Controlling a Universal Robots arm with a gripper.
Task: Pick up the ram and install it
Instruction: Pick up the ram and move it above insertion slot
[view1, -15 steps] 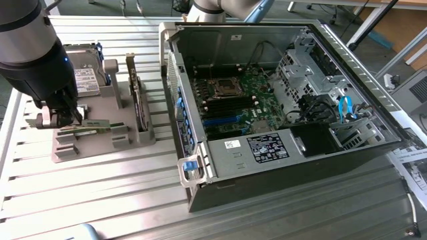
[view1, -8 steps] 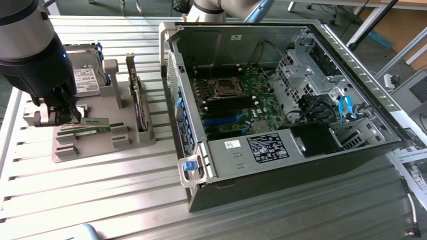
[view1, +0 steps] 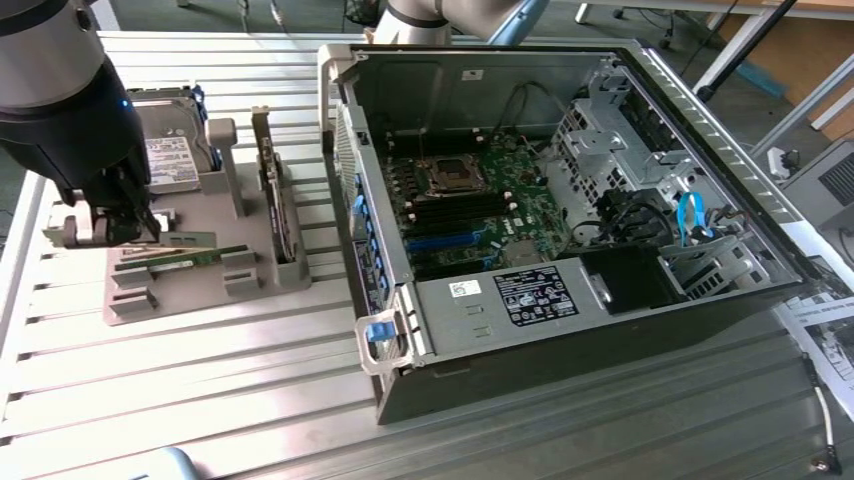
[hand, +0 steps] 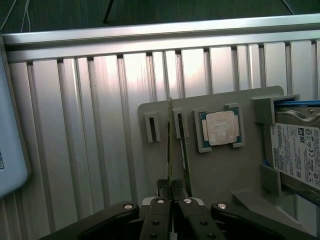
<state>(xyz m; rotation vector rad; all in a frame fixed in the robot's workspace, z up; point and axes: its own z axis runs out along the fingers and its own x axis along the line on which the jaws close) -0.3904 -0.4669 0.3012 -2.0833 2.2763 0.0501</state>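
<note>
A ribbed aluminium table (view1: 200, 400) (hand: 100, 125) spans the scene, its slats running left to right in the exterior view. Chair and table legs stand on the floor beyond its far edge. An open grey metal computer case (view1: 414, 90) lies on its side at the exterior view's right. Inside are a green motherboard (view1: 494, 190) and a blue cable (view1: 690, 215).

The silver-and-black robot arm (view1: 54, 90) comes down from the far left corner of the exterior view. Its wrist points steeply down over the left end of a flat grey plastic holder tray (view1: 174, 300) (hand: 220, 175), which lies left of the case. The black-fingered gripper (view1: 127, 235) (hand: 170, 187) is pinched tight on the top edge of the long, thin green ram stick (view1: 187, 240) (hand: 168, 140). The stick stands on edge between the jaws. It seems raised just clear of the tray's slots, though the angle makes this hard to judge.

A silver hard drive (view1: 171, 150) (hand: 295, 150) with a white label stands at the tray's far end. A dark expansion card (view1: 276, 200) stands upright along the tray's right side. A second green memory stick (view1: 167, 262) (hand: 185, 150) sits in its slot just beside the held one. A square silver processor chip (hand: 221, 127) lies in a recess between that stick and the hard drive.
</note>
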